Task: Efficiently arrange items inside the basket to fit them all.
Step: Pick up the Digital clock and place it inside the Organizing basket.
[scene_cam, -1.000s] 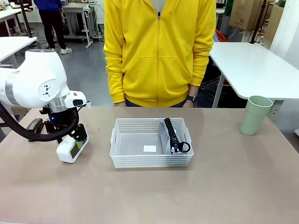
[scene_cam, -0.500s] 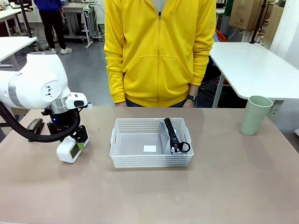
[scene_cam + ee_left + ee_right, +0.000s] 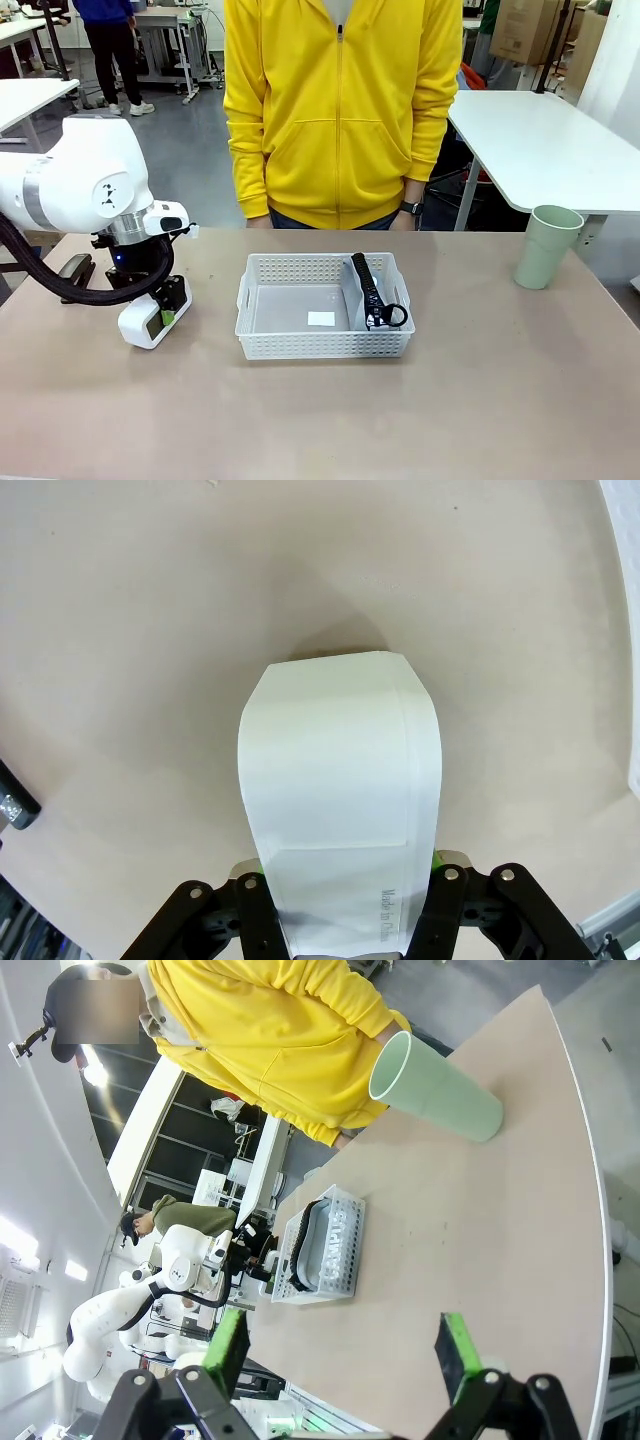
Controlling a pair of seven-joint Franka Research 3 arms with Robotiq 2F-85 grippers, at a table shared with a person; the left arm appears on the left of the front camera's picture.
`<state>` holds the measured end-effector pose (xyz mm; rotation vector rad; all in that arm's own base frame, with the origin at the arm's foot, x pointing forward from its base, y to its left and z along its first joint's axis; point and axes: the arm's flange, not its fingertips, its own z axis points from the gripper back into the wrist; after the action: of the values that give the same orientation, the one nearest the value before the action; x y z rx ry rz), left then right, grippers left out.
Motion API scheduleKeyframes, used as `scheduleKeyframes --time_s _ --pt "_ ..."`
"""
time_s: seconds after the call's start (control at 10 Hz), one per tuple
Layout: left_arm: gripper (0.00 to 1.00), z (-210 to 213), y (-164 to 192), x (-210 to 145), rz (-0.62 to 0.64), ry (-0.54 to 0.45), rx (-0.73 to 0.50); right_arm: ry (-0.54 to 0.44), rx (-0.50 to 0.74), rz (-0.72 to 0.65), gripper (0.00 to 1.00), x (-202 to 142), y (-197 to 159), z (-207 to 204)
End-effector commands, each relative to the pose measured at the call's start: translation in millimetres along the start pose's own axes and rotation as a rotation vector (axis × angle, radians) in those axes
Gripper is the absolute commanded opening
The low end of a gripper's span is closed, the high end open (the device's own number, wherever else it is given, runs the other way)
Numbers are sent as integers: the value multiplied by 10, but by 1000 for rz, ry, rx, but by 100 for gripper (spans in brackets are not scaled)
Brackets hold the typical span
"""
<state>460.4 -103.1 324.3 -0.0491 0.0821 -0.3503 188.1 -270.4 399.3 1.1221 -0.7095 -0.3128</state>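
Shifted slightly leftward since the earlier frame: left gripper (image 3: 165, 305), its 2 green pads now clamped on 1 white boxy device (image 3: 145, 325), which sits tilted on the table (image 3: 450, 400), left of the basket (image 3: 325, 345) and well apart from it. Basket contents: 1 grey pouch (image 3: 368, 290) along the right wall. 1 pale green cup (image 3: 545, 245) stands upright near the table's far right edge. Right gripper (image 3: 342, 1350): fingers spread wide, holding nothing.
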Motion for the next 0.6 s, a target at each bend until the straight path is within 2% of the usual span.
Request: scheduleKeyframes --time_s 0.0,0.2,0.4,0.5 --pt "0 -36 11 28 -16 16 -27 -18 15 27 100 22 10 -14" --pt "0 45 24 -30 17 -9 -46 -18 15 27 100 22 10 -14" --pt "0 334 2 -271 21 -34 -158 -18 15 27 100 22 10 -14" --pt "0 555 -21 -515 -32 -55 -250 -18 15 27 100 22 10 -14"
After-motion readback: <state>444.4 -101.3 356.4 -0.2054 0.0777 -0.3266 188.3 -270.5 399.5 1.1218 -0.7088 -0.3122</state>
